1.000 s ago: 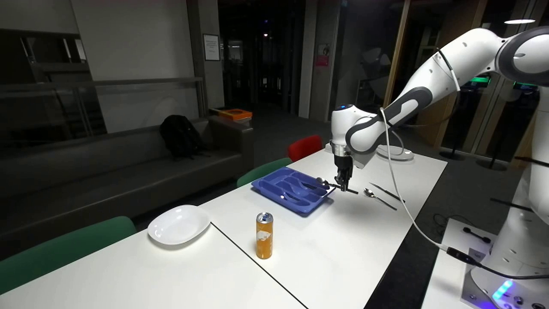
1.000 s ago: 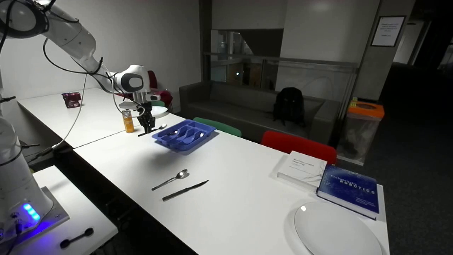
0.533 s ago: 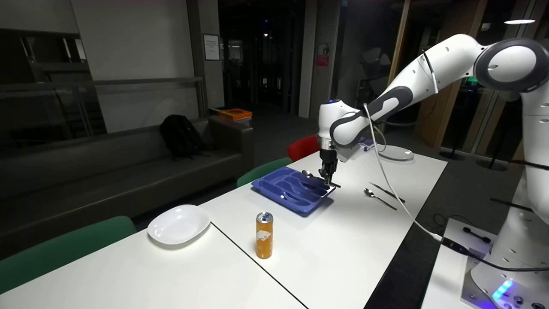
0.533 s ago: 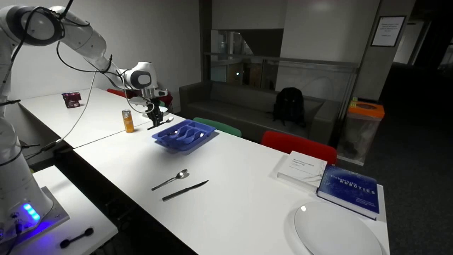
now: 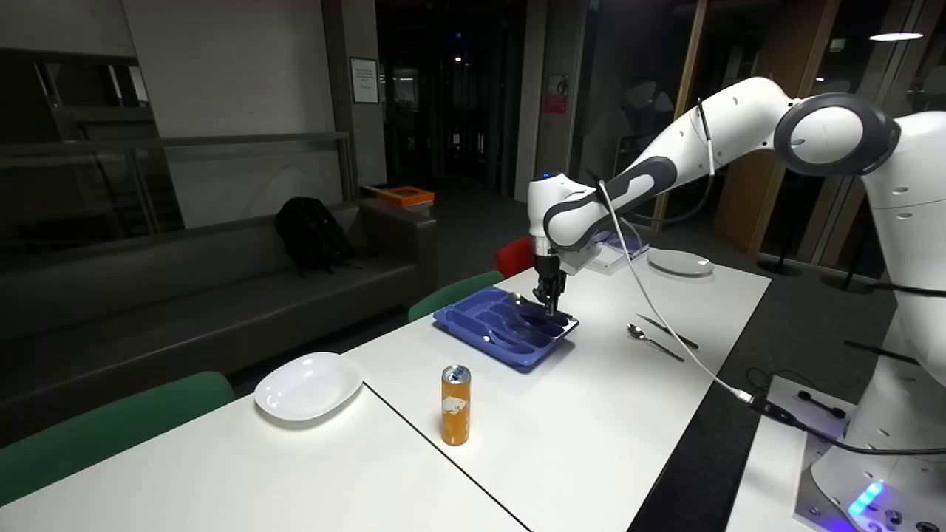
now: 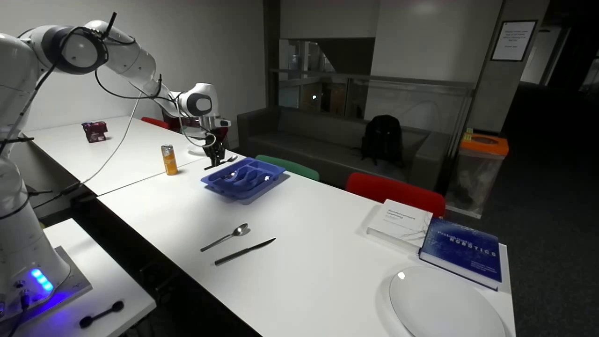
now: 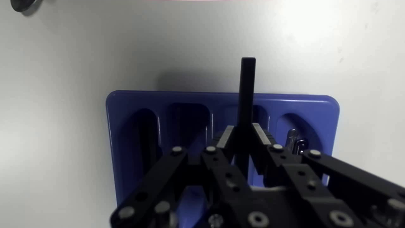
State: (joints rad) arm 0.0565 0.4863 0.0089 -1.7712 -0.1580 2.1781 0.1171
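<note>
My gripper [image 7: 243, 128] is shut on the dark handle [image 7: 247, 85] of a spoon, which passes between the fingertips. In the wrist view the handle's end sticks out past the rim of a blue cutlery tray [image 7: 142, 96] below. The spoon's shiny bowl [image 5: 516, 298] points away from the robot; it also shows in an exterior view [image 6: 232, 158]. The gripper [image 5: 549, 309] is above the tray [image 5: 522, 362] at its near edge. The tray has several compartments; some cutlery [image 7: 291, 139] lies in the right one. The held spoon's bowl is hidden in the wrist view.
Another spoon [image 5: 637, 332] and a knife [image 5: 669, 332] lie on the white table. An orange can [image 5: 455, 417] stands upright before the tray. A white bowl [image 5: 308, 386], a plate [image 6: 444, 304], a white book [image 6: 400, 222] and a blue book [image 6: 461, 252] are farther off.
The gripper has carried the spoon sideways from beside the tray to over it. The arm moved along; the tray, can and other cutlery have stayed put.
</note>
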